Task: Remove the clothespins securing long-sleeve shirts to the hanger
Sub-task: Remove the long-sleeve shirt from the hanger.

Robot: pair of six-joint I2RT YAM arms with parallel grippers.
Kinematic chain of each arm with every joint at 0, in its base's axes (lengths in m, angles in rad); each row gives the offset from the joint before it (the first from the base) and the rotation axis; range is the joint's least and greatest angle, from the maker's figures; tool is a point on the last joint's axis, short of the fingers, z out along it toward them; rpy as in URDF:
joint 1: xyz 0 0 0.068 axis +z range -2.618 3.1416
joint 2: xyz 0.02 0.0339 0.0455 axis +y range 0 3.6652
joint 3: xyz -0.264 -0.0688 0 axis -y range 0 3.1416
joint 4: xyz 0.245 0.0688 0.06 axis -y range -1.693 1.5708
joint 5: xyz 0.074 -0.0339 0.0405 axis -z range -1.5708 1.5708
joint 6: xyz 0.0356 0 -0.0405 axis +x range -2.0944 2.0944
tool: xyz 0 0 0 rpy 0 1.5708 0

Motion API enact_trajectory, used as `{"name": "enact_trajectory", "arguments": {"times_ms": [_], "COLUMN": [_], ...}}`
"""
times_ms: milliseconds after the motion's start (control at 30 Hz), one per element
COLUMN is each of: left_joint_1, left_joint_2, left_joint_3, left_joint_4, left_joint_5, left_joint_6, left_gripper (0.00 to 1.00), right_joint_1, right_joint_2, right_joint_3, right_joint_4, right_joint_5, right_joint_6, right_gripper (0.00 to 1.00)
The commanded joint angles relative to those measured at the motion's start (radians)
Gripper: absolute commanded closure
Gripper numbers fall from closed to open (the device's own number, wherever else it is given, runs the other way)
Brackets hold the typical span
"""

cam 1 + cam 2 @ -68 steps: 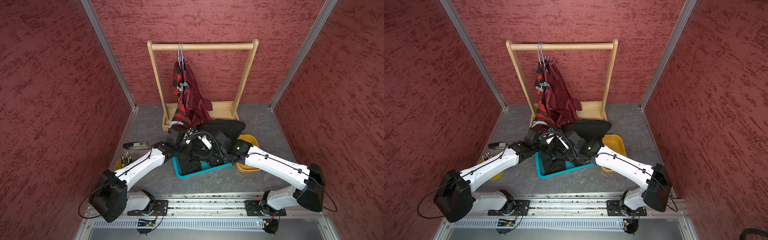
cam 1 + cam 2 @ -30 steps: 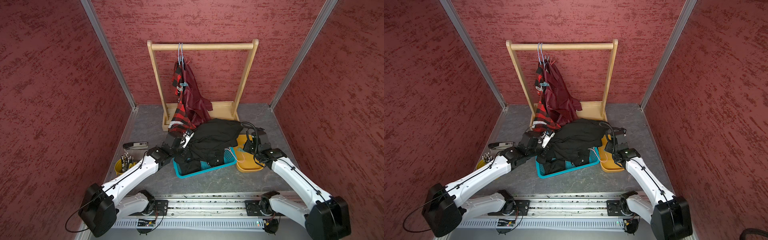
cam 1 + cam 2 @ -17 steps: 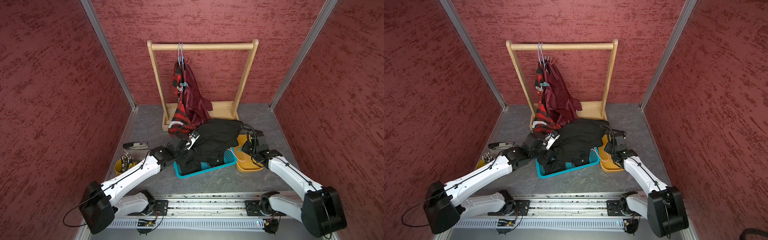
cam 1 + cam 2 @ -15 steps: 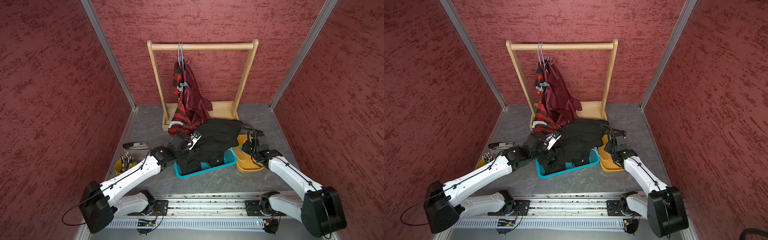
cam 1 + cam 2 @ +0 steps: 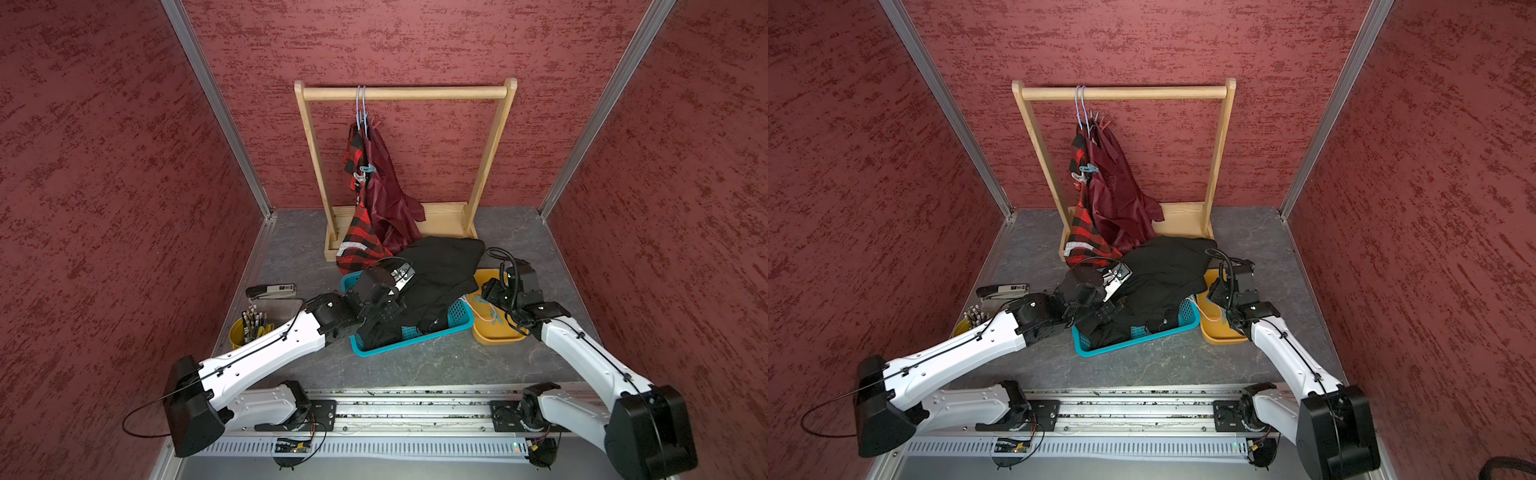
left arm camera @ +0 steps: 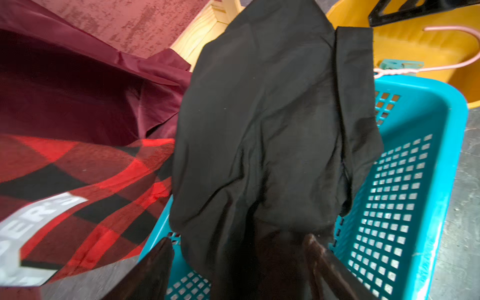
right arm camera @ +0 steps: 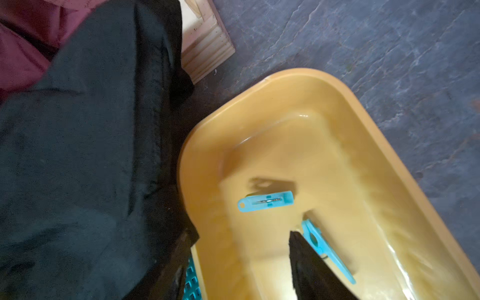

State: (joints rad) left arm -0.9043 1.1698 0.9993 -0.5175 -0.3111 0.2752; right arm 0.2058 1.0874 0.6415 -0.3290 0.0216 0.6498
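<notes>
In both top views the left arm (image 5: 270, 345) reaches into a teal slotted plastic basket (image 5: 415, 337), where a plain black shirt (image 5: 440, 270) lies heaped and spills over the far rim; the fingers are lost against the dark cloth there, but the left wrist view shows the left end effector (image 6: 237, 240) released, fingers spread either side of a fold without pinching it. Behind, on a wooden garment rack (image 5: 405, 92), a red-and-black plaid shirt (image 5: 361, 232) and a shiny maroon satin shirt (image 5: 388, 195) hang from wire hangers (image 5: 360, 108) with a teal clothespin (image 5: 368, 169) and a pale clothespin (image 5: 359, 178) clipped near their tops, clothespins which neither wrist view catches. To the right, the right end effector (image 7: 241, 232) hangs released over a yellow plastic tray (image 7: 337, 85); the right wrist view shows two loose teal clothespins (image 7: 266, 202) in it, one clear between the fingers, one beside a finger. Earlier both end effectors were clenched as both arms met over the basket.
</notes>
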Motion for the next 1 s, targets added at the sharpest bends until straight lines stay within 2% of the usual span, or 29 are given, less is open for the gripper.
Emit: {"name": "enact_trajectory", "arguments": {"times_ms": [0,167,433,567,733,867,967], "left_joint_1": [-0.054,-0.113,-0.128,-0.130,-0.131,-0.124,-0.119], "left_joint_2": [-0.023,0.115,0.344,0.430,0.522,0.576,0.604], "left_joint_3": [0.049,0.062,0.132,0.168,0.185,0.190,0.200], "left_joint_4": [-0.011,0.022,0.111,0.129,0.195,0.251,0.275], "left_joint_5": [0.022,0.106,0.130,0.106,-0.003,-0.069,-0.120], "left_joint_6": [0.057,0.096,0.128,0.146,0.189,0.218,0.234], "left_gripper": [0.18,0.18,0.17,0.18,0.20,0.30,0.47], "right_joint_1": [-0.005,-0.007,-0.009,-0.011,-0.010,-0.010,-0.011], "right_joint_2": [-0.028,-0.046,-0.094,-0.116,-0.145,-0.163,-0.170], "right_joint_3": [0.040,0.078,0.088,0.090,0.093,0.098,0.106], "right_joint_4": [-0.026,-0.060,-0.075,-0.088,-0.109,-0.122,-0.132], "right_joint_5": [-0.037,-0.065,-0.103,-0.114,-0.120,-0.120,-0.121], "right_joint_6": [-0.005,0.006,0.026,0.026,0.021,0.022,0.020], "right_gripper": [0.32,0.27,0.23,0.23,0.22,0.21,0.21]}}
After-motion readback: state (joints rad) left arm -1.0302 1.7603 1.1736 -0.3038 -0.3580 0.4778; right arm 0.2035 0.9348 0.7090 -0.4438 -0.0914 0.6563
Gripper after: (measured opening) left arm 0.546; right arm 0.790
